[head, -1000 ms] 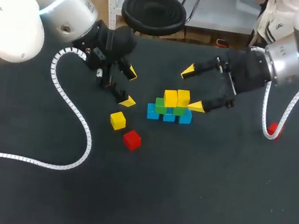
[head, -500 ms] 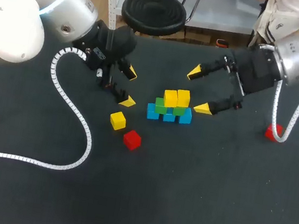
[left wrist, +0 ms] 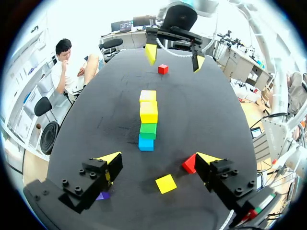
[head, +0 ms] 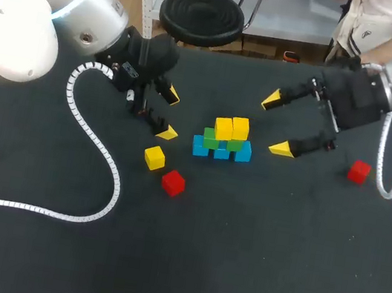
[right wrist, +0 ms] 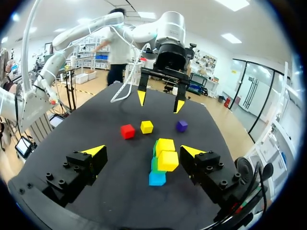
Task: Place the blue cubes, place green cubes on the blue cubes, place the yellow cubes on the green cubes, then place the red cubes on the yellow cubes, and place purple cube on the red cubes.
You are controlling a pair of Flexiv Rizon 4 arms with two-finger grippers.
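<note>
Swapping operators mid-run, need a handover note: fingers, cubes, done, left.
Left gripper: fingers open, empty. Right gripper: fingers open, empty.
Done: blue cubes down, green cubes on them, two yellow cubes on the green.
Loose: third yellow cube, red cube beside it, second red cube near right gripper, purple cube by left gripper.
Left: probably third yellow, then reds, purple.

A black table (head: 249, 276) with a matte, faintly speckled top fills nearly all of the head view.

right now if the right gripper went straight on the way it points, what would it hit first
The right gripper would likely meet the cube stack, yellow cubes first; height unclear.
</note>
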